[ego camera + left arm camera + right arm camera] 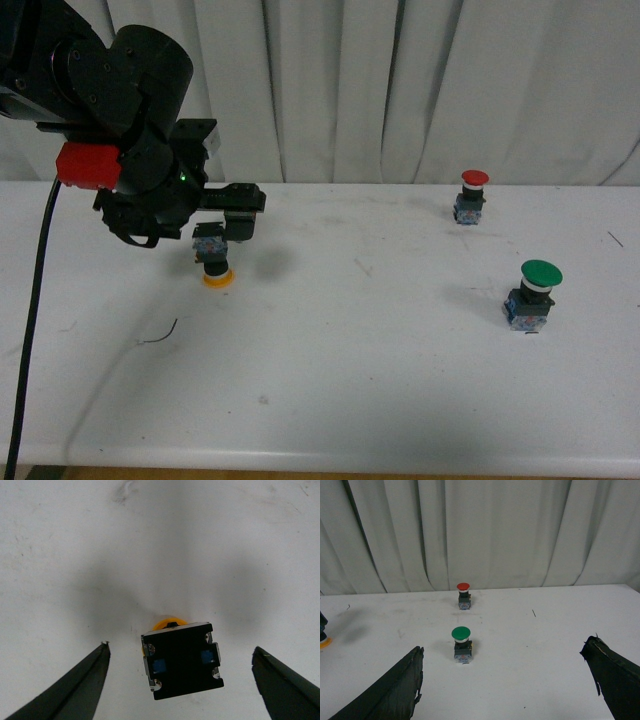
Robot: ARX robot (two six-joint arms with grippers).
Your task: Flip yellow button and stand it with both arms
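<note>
The yellow button (214,262) stands upside down on the white table (380,340), with its yellow cap (217,280) on the surface and its black and blue base on top. My left gripper (218,232) hovers just above it, open. In the left wrist view the base (181,661) lies between the two spread fingers of the left gripper (180,647), clear of both, and a sliver of yellow cap (169,624) peeks out behind it. My right gripper (503,647) is open and holds nothing. It is out of the front view and far from the yellow button, whose cap (324,643) shows at the right wrist view's edge.
A red-capped button (470,196) stands upright at the back right, and a larger green-capped button (533,294) stands nearer on the right. Both also show ahead of the right gripper, green-capped button (461,643) and red-capped button (463,595). A white curtain hangs behind the table. A black cable (35,300) hangs at the left.
</note>
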